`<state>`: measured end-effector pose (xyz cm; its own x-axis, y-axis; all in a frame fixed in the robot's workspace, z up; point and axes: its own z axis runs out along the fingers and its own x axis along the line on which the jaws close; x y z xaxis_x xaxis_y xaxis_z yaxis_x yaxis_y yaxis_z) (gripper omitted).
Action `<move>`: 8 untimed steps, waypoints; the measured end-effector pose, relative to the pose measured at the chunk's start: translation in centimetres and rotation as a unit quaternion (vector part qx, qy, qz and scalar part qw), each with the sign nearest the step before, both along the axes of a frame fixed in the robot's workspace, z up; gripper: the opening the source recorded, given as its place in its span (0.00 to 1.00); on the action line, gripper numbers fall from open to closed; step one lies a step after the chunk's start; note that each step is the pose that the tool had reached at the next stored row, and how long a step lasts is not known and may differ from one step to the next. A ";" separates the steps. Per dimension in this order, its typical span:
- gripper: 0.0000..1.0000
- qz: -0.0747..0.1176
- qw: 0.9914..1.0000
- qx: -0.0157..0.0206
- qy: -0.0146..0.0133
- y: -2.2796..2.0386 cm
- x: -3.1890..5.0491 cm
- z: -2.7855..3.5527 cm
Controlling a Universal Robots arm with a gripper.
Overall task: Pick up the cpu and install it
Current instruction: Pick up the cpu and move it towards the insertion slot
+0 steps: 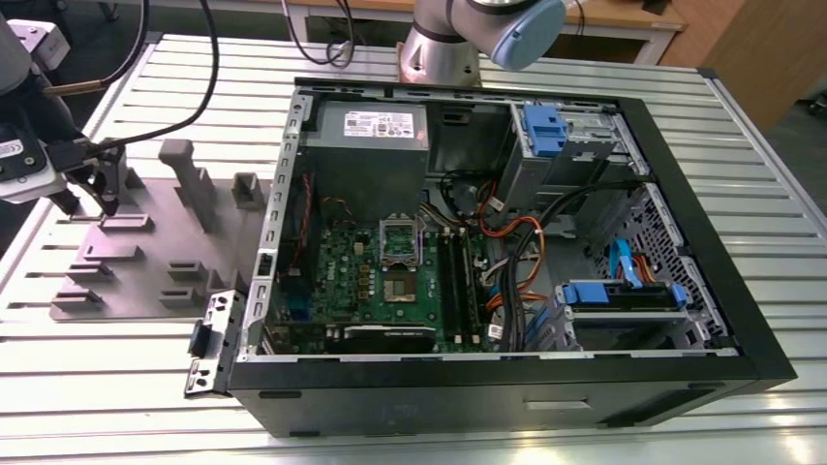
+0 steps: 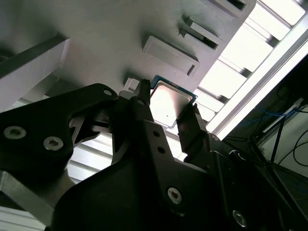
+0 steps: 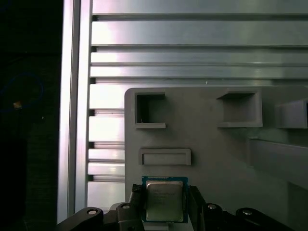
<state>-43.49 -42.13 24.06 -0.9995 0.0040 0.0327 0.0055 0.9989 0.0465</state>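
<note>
The fingers [image 2: 190, 126] pinch the cpu [image 2: 168, 103] by opposite edges, over the fixture plate [image 2: 110, 38].

Had open air above the fixture plate [image 1: 136, 291] around the gripper [image 1: 88, 201] clamping the cpu [image 3: 164, 201], with tall posts [image 1: 181, 165] just beside. Met the case wall [image 1: 282, 184] between plate and socket [image 1: 399, 232]; found the socket open from above, with power supply [image 1: 368, 131] and cables [image 1: 510, 240] near.

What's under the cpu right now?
The grey fixture plate lies under the cpu. The spot directly beneath is hidden by the cpu and the gripper closed on it.
</note>
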 end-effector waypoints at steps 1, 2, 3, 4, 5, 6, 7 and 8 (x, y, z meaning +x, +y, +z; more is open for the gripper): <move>0.47 0.000 1.000 0.000 0.000 0.00 0.00 0.03; 0.47 0.000 1.000 0.000 0.000 0.00 0.00 0.07; 0.47 0.000 1.000 0.000 0.000 0.00 0.00 0.11; 0.47 0.000 1.000 0.000 0.000 0.00 0.00 0.15; 0.47 0.000 1.000 0.000 0.000 0.00 0.00 0.18; 0.47 0.000 1.000 0.000 0.000 0.00 0.00 0.22; 0.47 0.000 1.000 0.000 0.000 0.00 0.00 0.26; 0.47 0.000 1.000 0.000 0.000 0.00 0.00 0.30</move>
